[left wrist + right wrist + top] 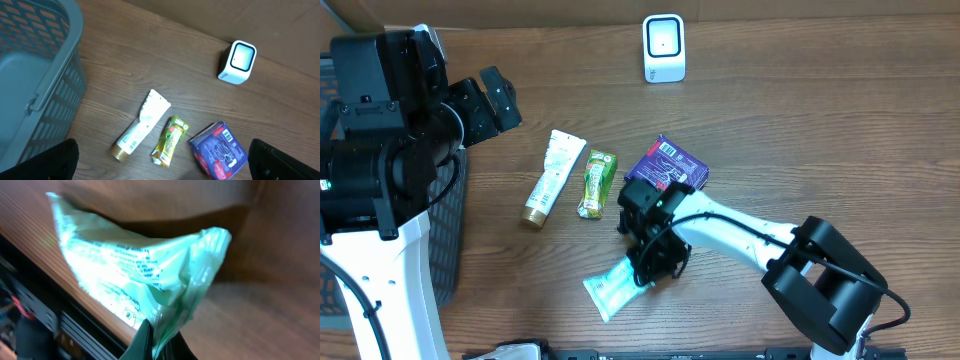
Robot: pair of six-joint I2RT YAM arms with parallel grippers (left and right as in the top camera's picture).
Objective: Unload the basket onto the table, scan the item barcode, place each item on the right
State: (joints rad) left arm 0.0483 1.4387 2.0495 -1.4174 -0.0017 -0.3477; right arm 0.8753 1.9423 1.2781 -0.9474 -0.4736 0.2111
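Observation:
A pale green plastic packet (pixel 615 283) lies near the table's front edge. My right gripper (pixel 650 268) is shut on its right end. In the right wrist view the crumpled film of the green packet (pixel 140 275) is pinched between the two dark fingers (pixel 141 342) at the bottom. The white barcode scanner (pixel 663 47) stands at the back of the table, also seen as the scanner (pixel 238 61) from the left wrist. My left gripper (pixel 162 162) is open, high at the left, with nothing between its fingers.
A white tube (pixel 550 177), a yellow-green sachet (pixel 597 183) and a purple box (pixel 668 166) with a barcode lie mid-table. A grey-blue basket (pixel 35 75) stands at the left edge. The right arm's white link (pixel 740 232) stretches from the front right.

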